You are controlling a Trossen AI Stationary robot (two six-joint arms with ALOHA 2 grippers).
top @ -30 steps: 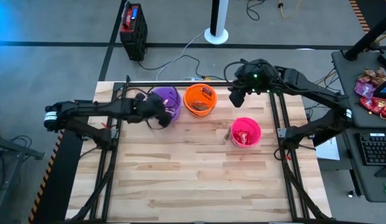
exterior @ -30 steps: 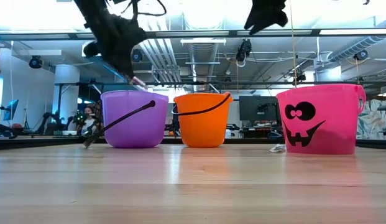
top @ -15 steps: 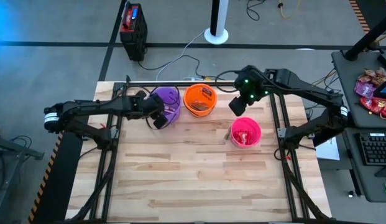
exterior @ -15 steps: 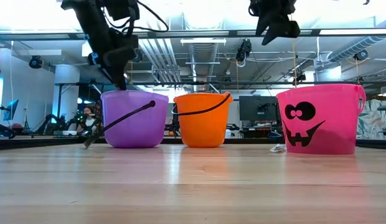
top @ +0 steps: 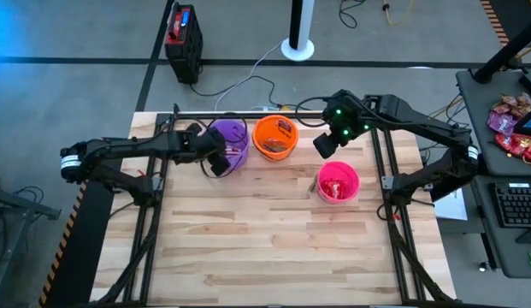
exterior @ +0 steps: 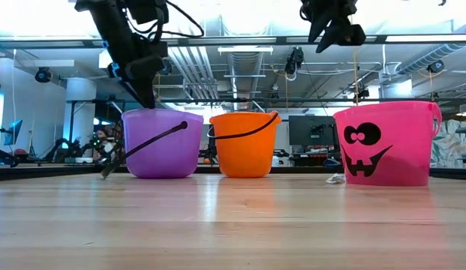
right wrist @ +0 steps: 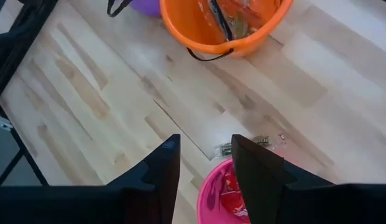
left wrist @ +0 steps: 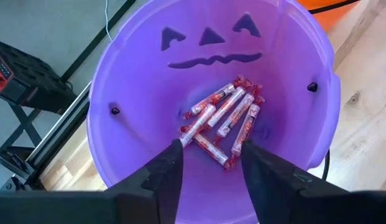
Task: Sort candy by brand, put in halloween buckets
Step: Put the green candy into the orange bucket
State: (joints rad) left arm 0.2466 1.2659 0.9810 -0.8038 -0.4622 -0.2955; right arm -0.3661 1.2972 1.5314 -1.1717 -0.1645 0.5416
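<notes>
Three halloween buckets stand along the table's far part: purple, orange and pink. Pinkish candy sticks lie on the purple bucket's bottom. Dark bars are in the orange one and red packets in the pink one. My left gripper hangs open just above the purple bucket's near-left rim, with nothing between its fingers. My right gripper is open and empty, high above the table between the orange and pink buckets.
A small clear wrapper lies on the wood beside the pink bucket. A black and red box device stands on the floor beyond the far edge. The near half of the table is bare wood. Red and pink bags lie on a side desk.
My left gripper has shifted slightly toward the table's left over the purple bucket, rolled, and let go of a pinkish stick that was at its tip. My right gripper has sunk a little toward the pink bucket and rolled.
</notes>
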